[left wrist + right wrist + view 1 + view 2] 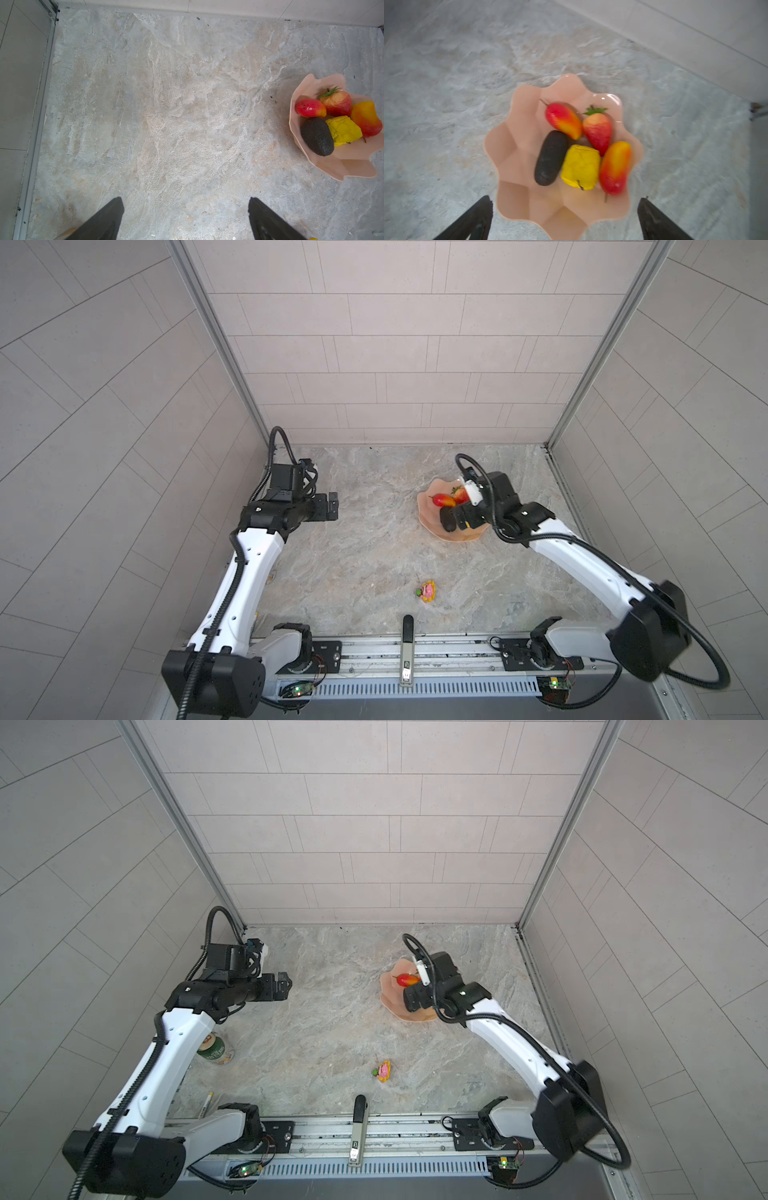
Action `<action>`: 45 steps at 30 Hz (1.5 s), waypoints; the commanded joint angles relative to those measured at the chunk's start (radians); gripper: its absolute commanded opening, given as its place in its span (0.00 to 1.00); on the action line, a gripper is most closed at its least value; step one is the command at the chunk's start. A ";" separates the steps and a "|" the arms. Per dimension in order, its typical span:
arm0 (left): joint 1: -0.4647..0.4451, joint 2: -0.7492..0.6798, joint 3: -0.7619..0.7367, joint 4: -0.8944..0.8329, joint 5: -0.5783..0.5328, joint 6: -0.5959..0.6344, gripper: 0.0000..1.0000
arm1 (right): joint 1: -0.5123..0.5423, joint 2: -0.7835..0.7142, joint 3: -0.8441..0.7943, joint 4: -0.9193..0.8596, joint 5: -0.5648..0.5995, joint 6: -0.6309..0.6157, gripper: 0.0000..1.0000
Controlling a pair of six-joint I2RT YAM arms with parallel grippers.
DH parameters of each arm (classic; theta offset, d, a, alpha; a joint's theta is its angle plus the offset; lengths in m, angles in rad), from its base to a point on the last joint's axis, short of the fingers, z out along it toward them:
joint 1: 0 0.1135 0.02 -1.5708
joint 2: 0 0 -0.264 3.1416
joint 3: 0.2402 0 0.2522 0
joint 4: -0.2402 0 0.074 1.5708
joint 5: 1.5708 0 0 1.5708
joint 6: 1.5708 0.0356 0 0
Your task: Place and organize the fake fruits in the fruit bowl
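The peach-pink fruit bowl [517, 145] with its wavy rim stands at the back right of the table [428, 512] [390, 996]. All the fake fruits lie in it: a red-yellow mango [563, 120], a strawberry [599, 131], a black oval [551, 158], a lumpy yellow fruit [581, 166] and a second mango [615, 168]. My right gripper [565, 198] hovers over the bowl's near side, open and holding nothing [459, 519]. My left gripper [185, 198] is open over bare table at the back left [332, 506], well apart from the bowl [353, 168].
A small pink-yellow-green trinket [427, 591] lies near the table's front middle. In a top view, a green-labelled can [214, 1048] and a pen [206, 1102] sit by the left arm. A black handle [407, 628] sticks up at the front edge. Walls enclose three sides.
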 commanded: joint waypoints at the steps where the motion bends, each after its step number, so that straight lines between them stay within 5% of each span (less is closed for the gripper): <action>1: 0.005 -0.010 0.035 0.002 0.018 -0.008 1.00 | -0.064 -0.149 -0.129 0.094 0.113 0.044 1.00; 5: 0.001 -0.058 -0.054 0.159 -0.027 -0.124 1.00 | -0.108 -0.317 -0.312 0.214 0.353 0.100 1.00; 8: -0.004 -0.095 -0.200 0.330 -0.198 -0.196 1.00 | -0.148 -0.398 -0.488 0.356 0.492 0.180 1.00; 12: -0.004 -0.130 -0.458 0.671 -0.396 -0.210 1.00 | -0.187 -0.444 -0.685 0.584 0.522 0.184 1.00; 17: -0.004 -0.054 -0.624 0.944 -0.489 -0.191 1.00 | -0.207 -0.368 -0.716 0.657 0.533 0.155 1.00; 24: -0.005 0.099 -0.616 1.045 -0.509 -0.036 1.00 | -0.224 -0.125 -0.676 0.782 0.506 0.151 1.00; 29: -0.004 0.160 -0.711 1.276 -0.495 0.019 1.00 | -0.243 0.049 -0.604 0.894 0.417 0.092 1.00; 35: -0.002 0.268 -0.758 1.465 -0.459 0.059 1.00 | -0.262 0.185 -0.497 0.889 0.326 0.046 1.00; 40: 0.000 0.360 -0.707 1.453 -0.444 0.068 1.00 | -0.268 0.235 -0.457 0.890 0.274 -0.015 1.00; 43: 0.013 0.377 -0.729 1.499 -0.450 0.047 1.00 | -0.299 0.309 -0.517 1.085 0.221 -0.037 1.00; 45: 0.014 0.377 -0.738 1.516 -0.451 0.044 1.00 | -0.339 0.303 -0.513 1.051 0.171 0.018 1.00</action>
